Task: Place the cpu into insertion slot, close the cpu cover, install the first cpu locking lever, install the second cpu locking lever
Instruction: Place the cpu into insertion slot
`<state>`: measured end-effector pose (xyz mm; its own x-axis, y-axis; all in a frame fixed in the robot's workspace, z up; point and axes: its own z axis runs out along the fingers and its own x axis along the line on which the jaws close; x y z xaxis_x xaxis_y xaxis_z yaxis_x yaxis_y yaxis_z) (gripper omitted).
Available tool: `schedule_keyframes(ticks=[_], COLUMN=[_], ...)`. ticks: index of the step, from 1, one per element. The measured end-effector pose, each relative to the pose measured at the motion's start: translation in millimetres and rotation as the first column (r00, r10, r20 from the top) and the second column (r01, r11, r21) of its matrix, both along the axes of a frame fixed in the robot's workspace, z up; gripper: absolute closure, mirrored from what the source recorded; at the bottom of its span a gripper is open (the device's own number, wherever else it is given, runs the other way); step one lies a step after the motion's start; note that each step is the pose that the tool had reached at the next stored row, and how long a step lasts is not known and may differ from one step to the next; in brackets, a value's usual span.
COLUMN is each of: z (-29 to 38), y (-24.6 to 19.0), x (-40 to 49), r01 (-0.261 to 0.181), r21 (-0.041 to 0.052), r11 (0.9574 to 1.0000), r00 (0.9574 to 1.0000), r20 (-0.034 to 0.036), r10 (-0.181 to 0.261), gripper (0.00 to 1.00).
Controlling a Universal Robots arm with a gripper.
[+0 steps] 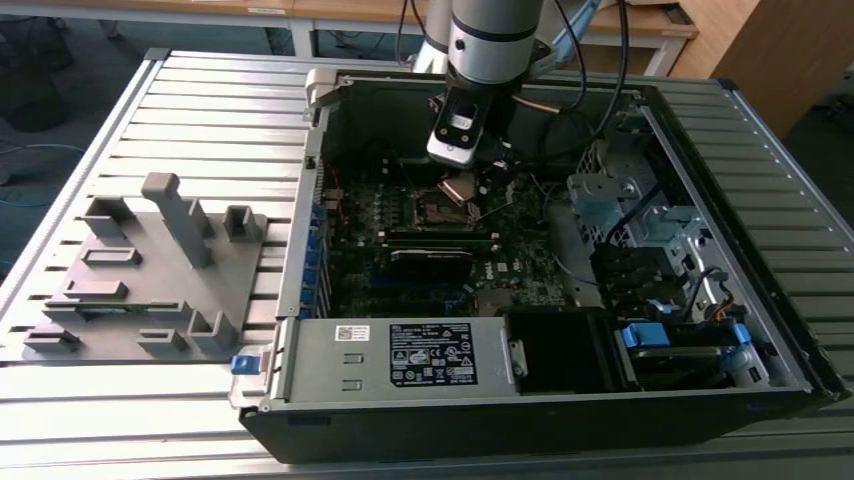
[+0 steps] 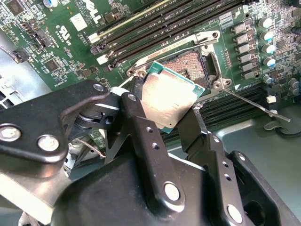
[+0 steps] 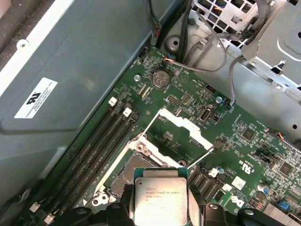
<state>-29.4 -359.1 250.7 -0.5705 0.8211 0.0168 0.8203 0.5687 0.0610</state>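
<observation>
Pinching the cpu [image 2: 169, 96] by two opposite edges, the pincer [image 2: 165, 106] hangs it just above the insertion slot [image 2: 194, 63], partly overlapping the slot and apart from it. The second wrist view shows the chip's face tilted against the board rather than level with it. That tilt looks like the main hazard. A chip that goes down corner first, or shifted to one side, could land on the bare contact field and bend the fine pins, or sit skewed on the slot's rim. The grip is on thin edges only, so a slip could drop the chip onto those contacts. The cpu cover [image 3: 178, 120] stands swung open beside the slot, and a thin locking lever [image 2: 254, 101] sticks out free. Either could be clipped by a finger if the approach drifts. As for what holds what, the slot is bare inside, with no chip seated. The open computer case [image 1: 534, 430], lying on the slatted bench [image 1: 200, 90], contains the motherboard [image 1: 400, 250], a boxy power supply [image 1: 400, 355], drive cages and loose cables. A grey fixture plate [image 1: 147, 270] sits beside the case.
</observation>
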Motion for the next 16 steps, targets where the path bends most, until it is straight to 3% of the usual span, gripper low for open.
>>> schedule_keyframes(ticks=[5, 9, 13, 16], z=[0.0, -0.2, -0.4, -0.7], y=[0.0, 0.0, 0.0, 0.0], x=[0.0, 0.0, 0.0, 0.0], r01=[0.003, 0.038, 0.096, 0.141], r21=[-0.0003, -0.0003, -0.0004, -0.0004], r11=[1.0, 0.9993, 0.9954, 0.99], r00=[1.0, 0.9993, 0.9954, 0.99], r20=[0.0, 0.0, 0.0, 0.0], r10=[-0.003, -0.038, -0.096, -0.141], gripper=[0.46, 0.46, 0.46, 0.46])
